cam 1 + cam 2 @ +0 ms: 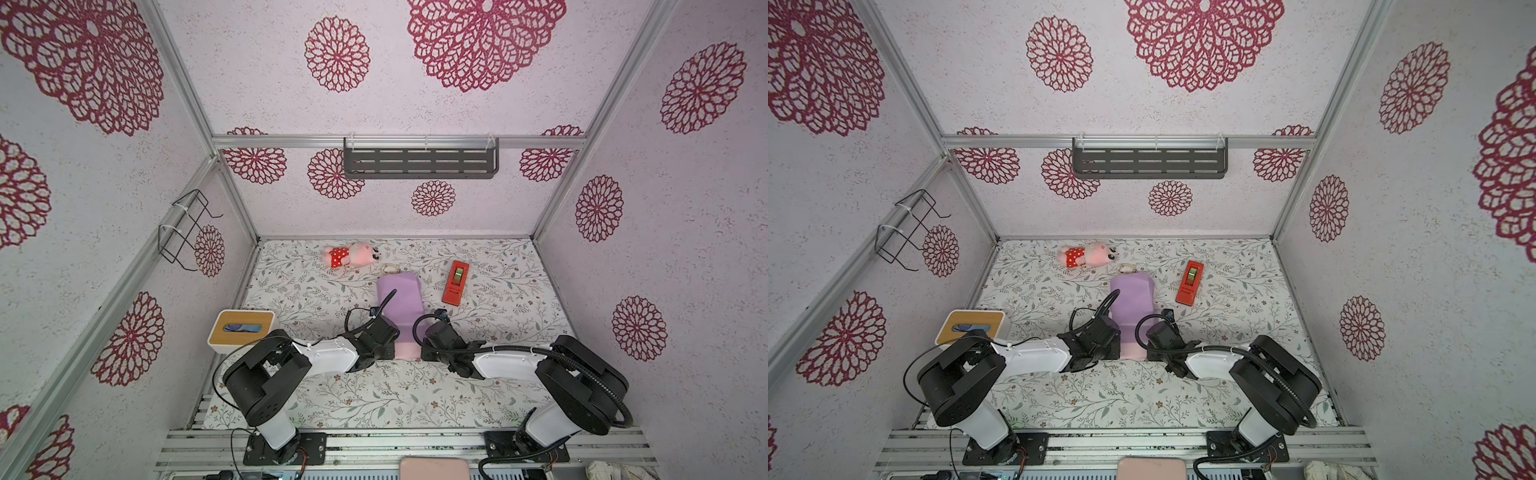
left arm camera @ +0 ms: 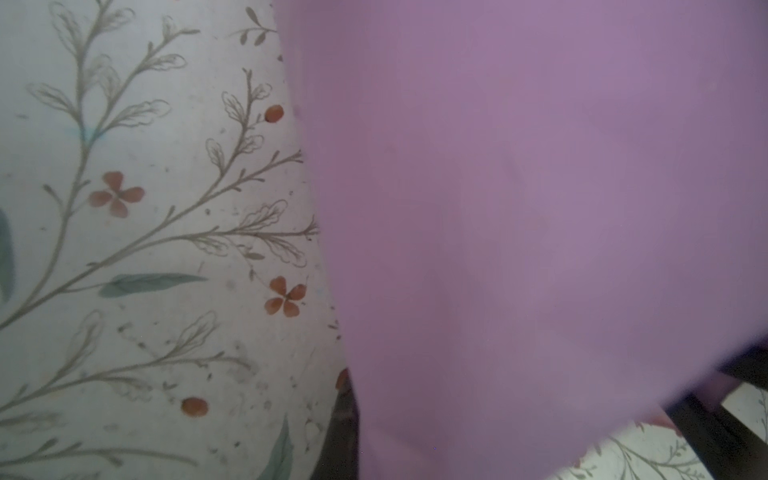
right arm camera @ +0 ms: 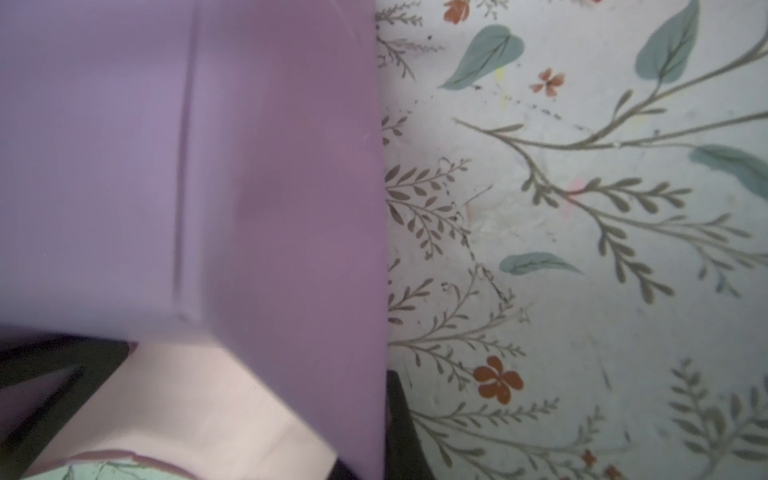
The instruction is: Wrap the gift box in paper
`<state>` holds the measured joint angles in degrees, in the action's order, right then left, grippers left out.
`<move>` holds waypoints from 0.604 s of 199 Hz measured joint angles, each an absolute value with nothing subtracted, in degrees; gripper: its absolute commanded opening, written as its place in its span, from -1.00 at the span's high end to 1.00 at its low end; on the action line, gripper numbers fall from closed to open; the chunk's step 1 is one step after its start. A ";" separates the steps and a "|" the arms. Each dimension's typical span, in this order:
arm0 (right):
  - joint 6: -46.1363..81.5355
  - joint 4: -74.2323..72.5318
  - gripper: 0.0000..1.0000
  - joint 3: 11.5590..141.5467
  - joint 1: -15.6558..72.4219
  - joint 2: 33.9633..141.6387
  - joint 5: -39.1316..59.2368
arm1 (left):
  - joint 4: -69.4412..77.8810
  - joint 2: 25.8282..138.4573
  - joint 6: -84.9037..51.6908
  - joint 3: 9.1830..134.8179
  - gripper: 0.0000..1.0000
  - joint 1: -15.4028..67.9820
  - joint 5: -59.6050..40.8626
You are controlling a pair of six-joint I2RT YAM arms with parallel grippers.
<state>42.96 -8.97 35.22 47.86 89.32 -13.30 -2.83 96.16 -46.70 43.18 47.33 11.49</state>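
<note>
Paper (image 1: 399, 297) folded with its lilac face outward, lying on the table (image 1: 374, 395) and running away from the two grippers. Its far part rises in a blocky, box-like form; the gift box itself is hidden. The nearest end of the sheet shows its pale pink face as a short strip directly between the two grippers, in both top views.

Left gripper (image 1: 390, 351): jaws closed on the paper's left edge, where lilac meets pink. In the left wrist view the blurred lilac sheet (image 2: 540, 208) fills most of the frame and covers all but a sliver of one dark finger (image 2: 343, 432).

Right gripper (image 1: 424, 351): jaws closed on the opposite edge, level with the left gripper. In the right wrist view the sheet's straight edge runs just beside one dark finger (image 3: 401, 424), a crease runs along the lilac face, and the pink face curls clear of the table.

Beyond the right gripper, to its outer side and apart from the paper: red tape dispenser (image 1: 456, 282). Beyond the left gripper, past the paper's far end: plush toy (image 1: 351, 254) in a red dotted dress. To the left gripper's outer side, beside its arm: white tissue box (image 1: 241, 330) with wooden top.
</note>
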 measured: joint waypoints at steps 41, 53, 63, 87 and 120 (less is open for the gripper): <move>43.11 -8.71 0.47 35.16 47.99 88.97 -13.34 | -3.01 96.16 -46.70 43.24 1.00 47.33 11.57; 43.44 -8.67 0.44 34.76 48.14 88.44 -13.34 | -3.09 96.16 -46.70 43.24 1.00 47.33 11.68; 43.64 -8.67 0.45 34.04 48.34 87.70 -13.32 | -3.20 96.16 -46.70 43.27 1.00 47.33 11.75; 44.12 -8.71 0.62 32.60 48.97 86.46 -13.39 | -3.46 96.16 -46.70 43.44 1.00 47.33 11.81; 44.64 -9.08 0.96 32.49 49.08 86.72 -13.23 | -3.79 96.16 -46.68 43.62 1.00 47.37 11.92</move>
<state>44.64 -9.08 32.49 49.08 86.72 -13.23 -3.79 96.16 -46.68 43.62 47.37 11.92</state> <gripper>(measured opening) 0.084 0.039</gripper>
